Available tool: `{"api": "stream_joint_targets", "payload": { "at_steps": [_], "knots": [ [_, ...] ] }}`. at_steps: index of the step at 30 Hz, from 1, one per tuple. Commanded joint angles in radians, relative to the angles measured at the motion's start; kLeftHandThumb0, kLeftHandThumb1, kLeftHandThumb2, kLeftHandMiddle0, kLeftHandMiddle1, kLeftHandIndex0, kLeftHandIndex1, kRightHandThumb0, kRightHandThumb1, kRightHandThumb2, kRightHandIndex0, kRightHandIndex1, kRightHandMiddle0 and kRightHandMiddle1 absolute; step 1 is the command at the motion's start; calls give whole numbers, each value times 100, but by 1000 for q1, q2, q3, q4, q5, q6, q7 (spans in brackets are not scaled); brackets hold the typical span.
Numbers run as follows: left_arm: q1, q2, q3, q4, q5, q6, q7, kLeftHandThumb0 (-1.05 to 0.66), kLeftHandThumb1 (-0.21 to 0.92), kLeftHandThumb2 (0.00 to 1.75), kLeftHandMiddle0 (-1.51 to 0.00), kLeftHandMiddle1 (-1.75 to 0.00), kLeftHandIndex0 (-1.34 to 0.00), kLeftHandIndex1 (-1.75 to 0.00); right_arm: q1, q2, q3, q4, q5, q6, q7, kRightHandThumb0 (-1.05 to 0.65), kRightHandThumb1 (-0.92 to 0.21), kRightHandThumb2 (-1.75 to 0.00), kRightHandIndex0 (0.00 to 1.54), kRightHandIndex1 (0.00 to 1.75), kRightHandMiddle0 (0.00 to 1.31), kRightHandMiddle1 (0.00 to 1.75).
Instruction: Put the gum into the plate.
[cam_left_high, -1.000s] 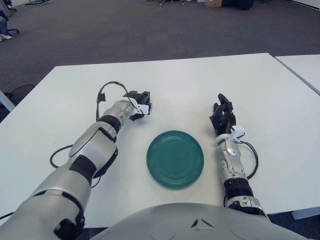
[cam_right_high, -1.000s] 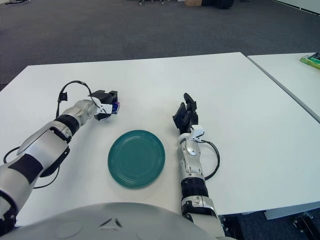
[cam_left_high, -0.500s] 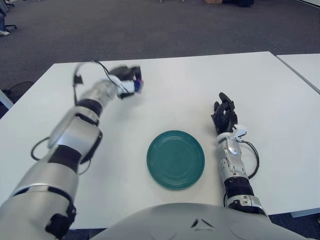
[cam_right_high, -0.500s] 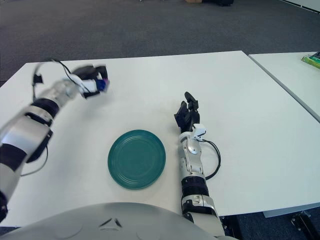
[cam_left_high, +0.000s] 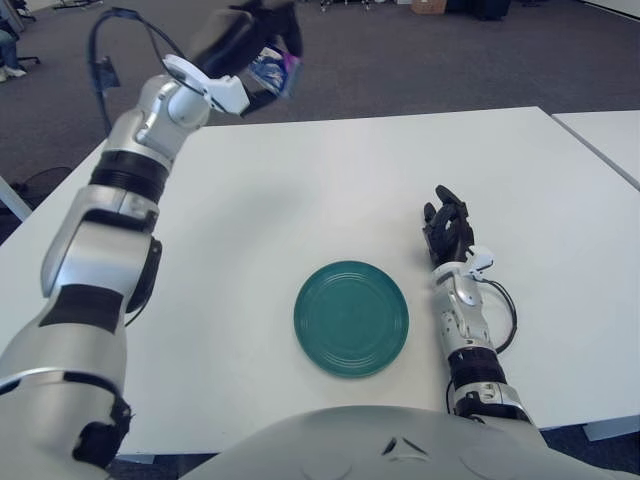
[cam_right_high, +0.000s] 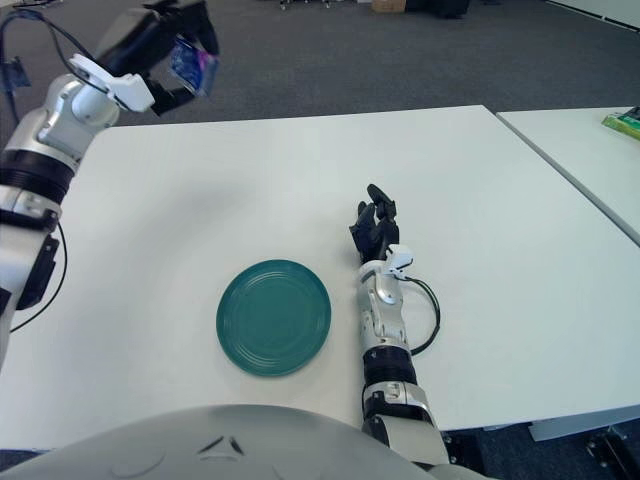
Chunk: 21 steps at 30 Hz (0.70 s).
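Gum packet | clenched in left hand, raised at 11 o'clock of plate | right hand relaxed at 1 to 2 o'clock | risk: loose grip, packet drops short.

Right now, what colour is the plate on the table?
The plate is dark teal green with faint ring grooves; the left eye view shows it best.

Plain green plate on a white table; blue-and-purple gum (black-fingered left hand).
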Motion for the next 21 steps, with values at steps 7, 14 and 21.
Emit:
{"api": "stream_joint_targets", "payload": {
  "at_steps": [7,14,21],
  "knots": [
    [223,-36,-1,-269,-91,121,-214,0,-7,171,-92,-162,-70,-175,42,16,-31,100,29,84,3,-75,-92,-84,34,2,0,75],
    [287,-83,-82,-422,-41,199,-360,0,-4,170,-88,-166,-68,-175,40,24,-30,101,34,97,9,-75,-92,-83,35,3,0,77],
    [272,-41,-118,-479,-28,158,-482,0,1,165,-82,-170,-65,-175,53,22,-15,83,6,85,-10,-73,-92,-82,36,2,0,78]
  ]
}}
